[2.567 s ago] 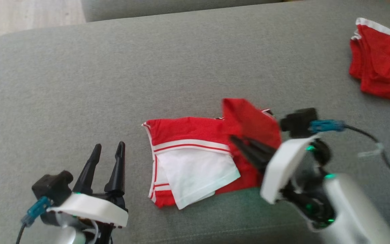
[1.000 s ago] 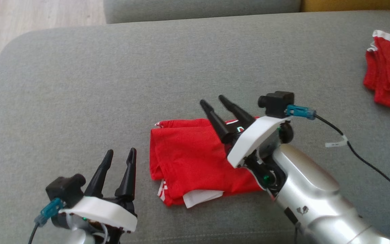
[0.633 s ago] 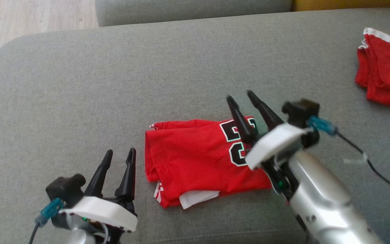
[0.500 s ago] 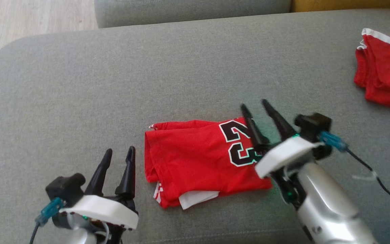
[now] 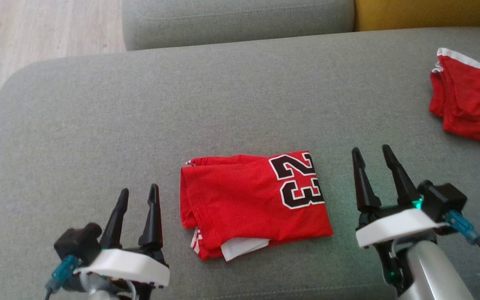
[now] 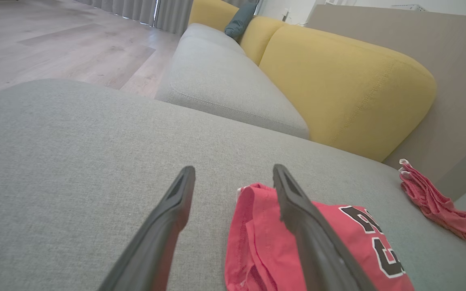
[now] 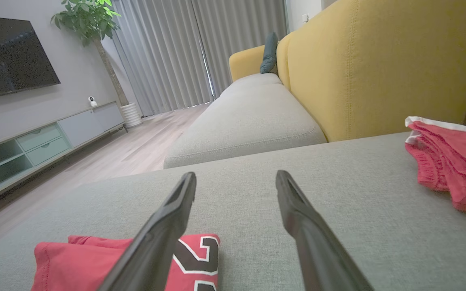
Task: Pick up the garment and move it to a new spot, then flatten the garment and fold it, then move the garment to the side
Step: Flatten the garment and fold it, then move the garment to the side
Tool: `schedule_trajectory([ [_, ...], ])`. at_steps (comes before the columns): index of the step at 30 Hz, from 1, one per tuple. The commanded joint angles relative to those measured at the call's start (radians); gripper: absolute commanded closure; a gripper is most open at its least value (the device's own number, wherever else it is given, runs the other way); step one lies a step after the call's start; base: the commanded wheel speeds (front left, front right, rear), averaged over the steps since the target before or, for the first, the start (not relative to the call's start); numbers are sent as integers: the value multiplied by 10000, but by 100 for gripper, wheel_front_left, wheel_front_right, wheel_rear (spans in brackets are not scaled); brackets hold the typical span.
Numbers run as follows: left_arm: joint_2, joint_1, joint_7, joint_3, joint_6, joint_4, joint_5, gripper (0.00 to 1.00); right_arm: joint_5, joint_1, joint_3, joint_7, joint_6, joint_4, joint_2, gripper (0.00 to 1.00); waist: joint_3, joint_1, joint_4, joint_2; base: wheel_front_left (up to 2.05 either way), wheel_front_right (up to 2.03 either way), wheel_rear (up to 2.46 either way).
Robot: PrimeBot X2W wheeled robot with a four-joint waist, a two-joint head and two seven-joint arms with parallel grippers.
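The left gripper (image 6: 234, 169) hangs low over a grey cushion (image 6: 75, 141), its two dark fingers (image 6: 168, 226) spread wide with bare fabric between them. The folded red garment (image 6: 338, 242) lies on that cushion - black-and-white numerals facing up - and the right-hand finger is clear of it. A crumpled red cloth (image 6: 435, 202) sits well apart, below a yellow backrest (image 6: 338, 89); the wooden floor (image 6: 55, 48) stretches beyond.

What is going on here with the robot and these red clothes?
A two-armed robot is working on a red jersey numbered 23, which lies folded on the grey sofa cushion. Nothing is held: the left gripper and the right gripper are both open, one on each side of the jersey and apart from it. Another red garment lies crumpled at the far right. Moving the jersey aside is not yet done.
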Motion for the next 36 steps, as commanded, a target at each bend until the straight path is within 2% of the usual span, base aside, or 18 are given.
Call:
schedule_trajectory([
  [1,-91,-177,-123,498,-88,-309,266,0,-128,-20,67,-154,65,-524,97,0,-104,0,27,0,0,0,0],
  [18,-684,142,-123,1193,-768,42,1152,0,-324,571,-120,27,65,-1032,98,0,-271,0,120,0,0,0,0],
  [36,-932,246,-124,1556,-999,102,1617,0,-641,583,-398,252,65,-942,98,0,-296,0,111,0,0,0,0],
])
